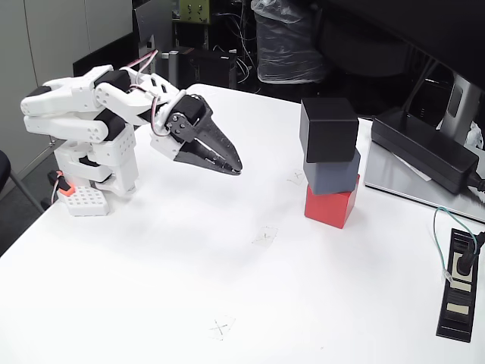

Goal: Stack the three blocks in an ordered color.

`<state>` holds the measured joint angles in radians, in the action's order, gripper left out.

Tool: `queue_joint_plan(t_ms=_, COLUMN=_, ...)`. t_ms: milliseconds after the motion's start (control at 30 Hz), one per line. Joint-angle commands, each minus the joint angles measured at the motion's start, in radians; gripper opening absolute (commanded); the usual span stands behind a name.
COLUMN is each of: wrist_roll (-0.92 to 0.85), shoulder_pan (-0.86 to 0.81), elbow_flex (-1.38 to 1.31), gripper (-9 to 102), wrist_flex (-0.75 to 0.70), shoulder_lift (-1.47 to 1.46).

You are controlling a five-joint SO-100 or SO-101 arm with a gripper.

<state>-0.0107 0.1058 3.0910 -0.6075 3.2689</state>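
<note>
White table (pixel 227 303) under even light, pale cabinet doors (pixel 53 38) behind left, dark cluttered equipment (pixel 220 38) beyond.

Black block (pixel 328 129) atop blue-grey block (pixel 333 173) atop red block (pixel 330 205).

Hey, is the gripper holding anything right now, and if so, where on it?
Nothing is held. The gripper is shut and empty, clear of the stacked black block, blue-grey block and red block.

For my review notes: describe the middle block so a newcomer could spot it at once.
On the white table, right of the folded arm, stands a three-cube stack. The blue-grey block sits between the red block below and the black block on top, the only slate-coloured cube.
</note>
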Motion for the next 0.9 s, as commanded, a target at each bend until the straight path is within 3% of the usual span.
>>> queue_joint_plan(t_ms=0, wrist_roll=0.003, shoulder_pan=0.000, elbow_flex=0.002, gripper=-1, wrist_flex=0.020, shoulder_lift=0.005)
queue_joint_plan(t_ms=867, wrist_roll=0.163, shoulder_pan=-0.003, elbow_flex=0.002, gripper=-1, wrist_flex=0.017, shoulder_lift=-0.002)
